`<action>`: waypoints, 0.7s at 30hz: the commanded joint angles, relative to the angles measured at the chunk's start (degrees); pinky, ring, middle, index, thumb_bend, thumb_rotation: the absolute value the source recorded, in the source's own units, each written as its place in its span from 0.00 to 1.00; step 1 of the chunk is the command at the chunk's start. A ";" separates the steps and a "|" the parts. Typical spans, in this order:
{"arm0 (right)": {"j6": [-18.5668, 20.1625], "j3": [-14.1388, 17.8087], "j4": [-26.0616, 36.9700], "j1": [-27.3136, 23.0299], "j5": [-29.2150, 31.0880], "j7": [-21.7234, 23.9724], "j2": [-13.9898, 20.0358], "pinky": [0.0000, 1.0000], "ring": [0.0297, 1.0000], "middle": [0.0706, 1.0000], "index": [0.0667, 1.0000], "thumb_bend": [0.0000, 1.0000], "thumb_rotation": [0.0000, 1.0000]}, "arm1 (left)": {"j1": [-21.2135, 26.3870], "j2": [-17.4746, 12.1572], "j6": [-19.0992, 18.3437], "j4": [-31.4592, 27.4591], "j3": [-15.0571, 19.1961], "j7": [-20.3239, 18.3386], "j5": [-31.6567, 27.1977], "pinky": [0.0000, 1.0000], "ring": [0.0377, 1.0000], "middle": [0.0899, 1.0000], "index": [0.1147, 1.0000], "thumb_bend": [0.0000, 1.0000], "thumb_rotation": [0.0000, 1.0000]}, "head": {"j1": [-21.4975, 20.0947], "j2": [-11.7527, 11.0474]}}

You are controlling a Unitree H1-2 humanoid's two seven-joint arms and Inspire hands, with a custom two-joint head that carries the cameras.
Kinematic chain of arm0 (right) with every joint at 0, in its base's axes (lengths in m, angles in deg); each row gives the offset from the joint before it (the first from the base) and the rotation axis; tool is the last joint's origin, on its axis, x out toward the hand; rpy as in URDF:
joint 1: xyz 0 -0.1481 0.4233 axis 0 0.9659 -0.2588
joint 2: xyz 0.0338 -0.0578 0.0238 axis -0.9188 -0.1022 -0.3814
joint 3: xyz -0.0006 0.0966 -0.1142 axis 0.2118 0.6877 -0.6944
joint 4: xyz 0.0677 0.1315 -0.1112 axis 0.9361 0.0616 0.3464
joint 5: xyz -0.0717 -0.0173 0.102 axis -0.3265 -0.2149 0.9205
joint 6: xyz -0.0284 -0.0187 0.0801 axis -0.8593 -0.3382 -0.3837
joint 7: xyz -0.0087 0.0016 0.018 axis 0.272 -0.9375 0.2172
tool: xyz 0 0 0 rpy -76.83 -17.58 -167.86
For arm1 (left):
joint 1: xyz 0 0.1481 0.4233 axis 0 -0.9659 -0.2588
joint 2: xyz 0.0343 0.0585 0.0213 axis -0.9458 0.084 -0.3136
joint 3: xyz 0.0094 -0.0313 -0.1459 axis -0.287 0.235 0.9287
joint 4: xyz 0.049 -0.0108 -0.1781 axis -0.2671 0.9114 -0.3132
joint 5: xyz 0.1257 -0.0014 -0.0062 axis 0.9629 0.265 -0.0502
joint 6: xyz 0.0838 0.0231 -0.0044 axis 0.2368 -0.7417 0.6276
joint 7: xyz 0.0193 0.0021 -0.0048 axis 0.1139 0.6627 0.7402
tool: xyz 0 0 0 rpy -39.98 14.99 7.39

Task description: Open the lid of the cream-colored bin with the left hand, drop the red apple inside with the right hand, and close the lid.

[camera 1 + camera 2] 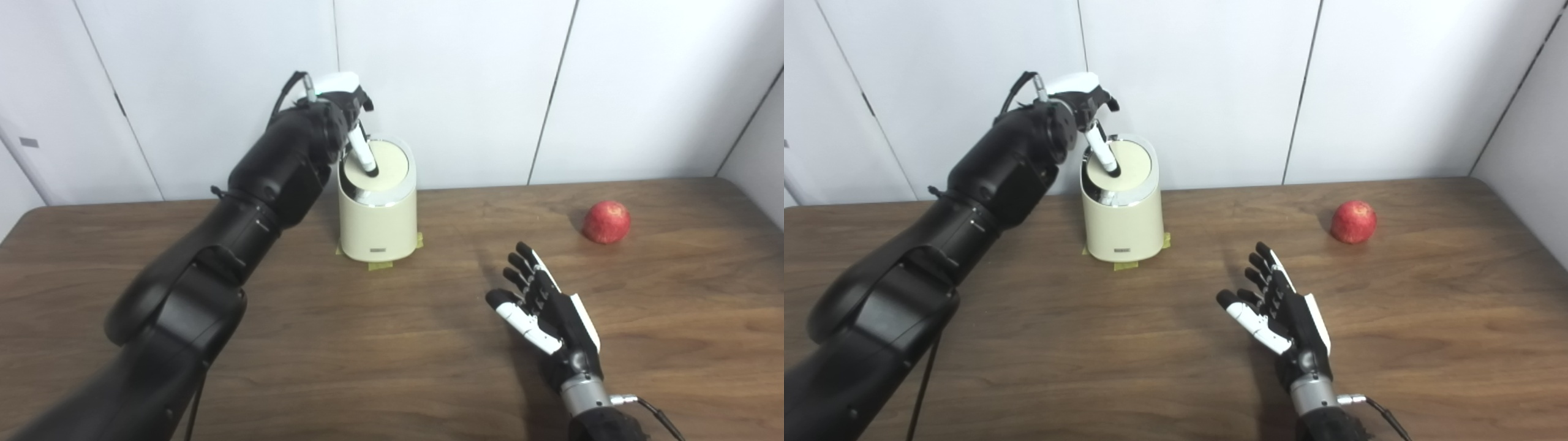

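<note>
Left hand (343, 101): up over the bin (378, 223), one finger (362, 153) pressing down on the lid (383, 165); gripping nothing, other fingers curled.
Lid: down, tilted toward us.
Right hand (1280, 312): low over the table (1427, 318), fingers spread, empty.
Apple (1353, 222): far right, well apart from bin.
Right eye view: shows the chrome rim under the finger more clearly.

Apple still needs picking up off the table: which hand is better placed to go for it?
The right hand. It is open, above the table on the same side as the red apple. The left hand is busy, with a finger pressed on the bin's lid.
</note>
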 commanded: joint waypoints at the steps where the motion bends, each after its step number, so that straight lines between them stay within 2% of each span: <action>1: -0.71 -0.03 2.44 -1.45 -0.16 -0.14 -0.22 0.81 0.91 0.93 0.94 0.62 0.39 | 5.40 -0.73 0.06 -2.53 0.37 -2.14 -0.27 0.71 0.83 0.85 0.87 0.91 0.04 | -0.11 0.00; 3: -0.64 -0.11 2.47 -1.46 -0.54 -0.28 -0.19 0.80 0.91 0.93 0.94 0.62 0.40 | 6.06 -1.48 0.04 -3.78 1.60 -3.39 -0.92 0.78 0.88 0.90 0.87 0.92 0.06 | -0.19 -0.02; 9: -0.90 0.07 2.26 -1.44 -0.13 -0.24 -0.22 0.80 0.91 0.93 0.93 0.63 0.40 | 6.06 -3.54 0.10 -7.10 7.63 -2.67 -5.38 0.85 0.90 0.88 0.86 0.91 0.04 | -0.32 -0.09; 14: -0.64 0.05 2.58 -1.32 -0.41 -0.33 -0.12 0.79 0.91 0.92 0.93 0.62 0.40 | 4.99 -4.50 0.05 -10.21 13.24 -1.74 -7.80 0.93 0.92 0.89 0.85 0.90 0.09 | -0.25 0.09; 15: -0.52 0.12 2.66 -1.34 -0.20 -0.31 -0.18 0.79 0.91 0.92 0.93 0.62 0.40 | 4.16 -4.59 0.04 -11.82 15.06 -1.41 -9.09 0.91 0.91 0.88 0.85 0.88 0.09 | -0.20 0.18; 17: -0.54 0.27 2.67 -1.36 0.28 -0.21 -0.24 0.79 0.91 0.92 0.92 0.63 0.39 | 2.54 -4.65 0.05 -14.72 17.86 -0.75 -11.76 0.81 0.87 0.87 0.83 0.79 0.08 | -0.14 0.20; 19: -0.47 0.21 2.69 -1.37 0.11 -0.19 -0.11 0.79 0.91 0.92 0.93 0.62 0.39 | -0.15 -4.37 0.05 -18.83 21.86 0.18 -15.37 0.79 0.87 0.88 0.83 0.71 0.10 | -0.01 0.23; 21: -0.45 0.17 2.69 -1.40 0.05 -0.07 0.10 0.79 0.90 0.92 0.93 0.62 0.39 | -2.64 -3.62 0.03 -22.16 25.52 1.06 -18.75 0.79 0.88 0.89 0.83 0.67 0.11 | 0.11 0.31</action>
